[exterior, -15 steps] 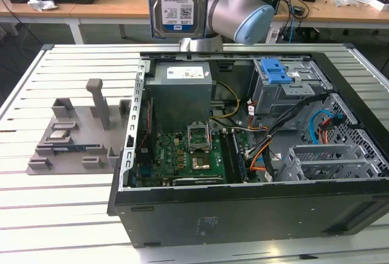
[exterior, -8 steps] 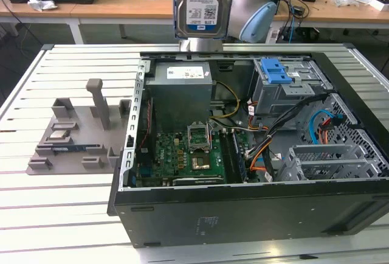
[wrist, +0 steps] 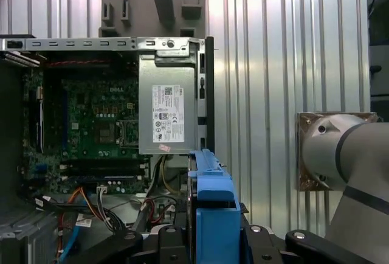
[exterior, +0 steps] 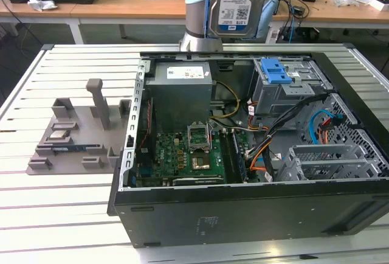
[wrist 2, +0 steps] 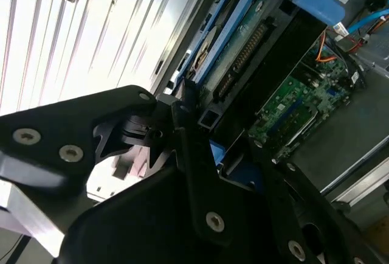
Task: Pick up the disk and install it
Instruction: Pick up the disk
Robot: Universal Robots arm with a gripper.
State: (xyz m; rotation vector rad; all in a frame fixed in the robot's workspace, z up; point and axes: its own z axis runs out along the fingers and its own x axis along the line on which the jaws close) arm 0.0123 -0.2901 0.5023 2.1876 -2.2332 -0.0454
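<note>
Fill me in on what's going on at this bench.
The robot arm's gripper is clamped on the disk, holding it on edge in the air above the open computer case. The drive cage with the blue latch sits inside the case below. The disk is not installed yet.

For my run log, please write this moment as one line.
end effector: shut on disk | disk: upright, above open computer case | installed: not yet

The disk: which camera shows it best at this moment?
The exterior view: the disk hangs upright above the open computer case, its labelled face toward the camera. In the first wrist view its blue-railed edge shows; in the second wrist view, its connector end, close up.
</note>
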